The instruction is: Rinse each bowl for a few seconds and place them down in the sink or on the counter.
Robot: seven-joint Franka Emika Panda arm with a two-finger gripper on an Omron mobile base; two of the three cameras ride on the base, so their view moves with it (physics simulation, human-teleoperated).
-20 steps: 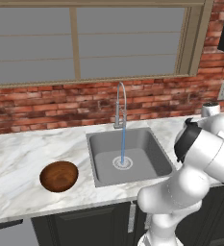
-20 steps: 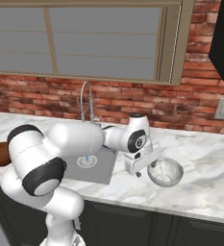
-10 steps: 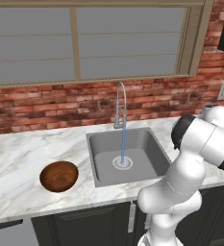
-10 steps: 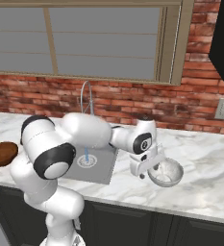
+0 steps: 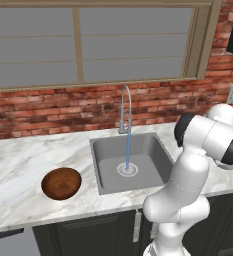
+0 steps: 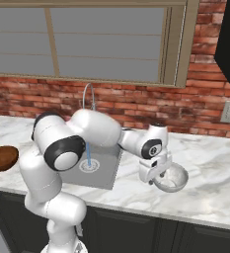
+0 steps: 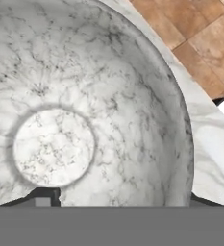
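The white marble-look worktop (image 6: 220,168) with grey veins runs under a red brick wall (image 5: 48,112) and a wide window (image 5: 88,42). Set into it is the square grey metal sink (image 5: 108,165), where a thin stream of water (image 5: 128,147) falls from the tall curved chrome faucet (image 5: 124,107) onto the round drain (image 5: 127,169).

The round dark reddish-brown wood-look bowl (image 5: 61,183) sits upright on the worktop to the left of the sink, well apart from the arm.

The round pale grey-white bowl (image 6: 172,178) with a speckled inside rests on the worktop just to the right of the sink. The pincer (image 6: 155,176) reaches down at its near-left rim. In the hand view the bowl's inside (image 7: 84,120) sits close below the camera, with one dark fingertip (image 7: 43,196) inside the bowl and the other (image 7: 200,199) outside its wall, so the jaws straddle the rim. Whether they already clamp the wall, I cannot tell.
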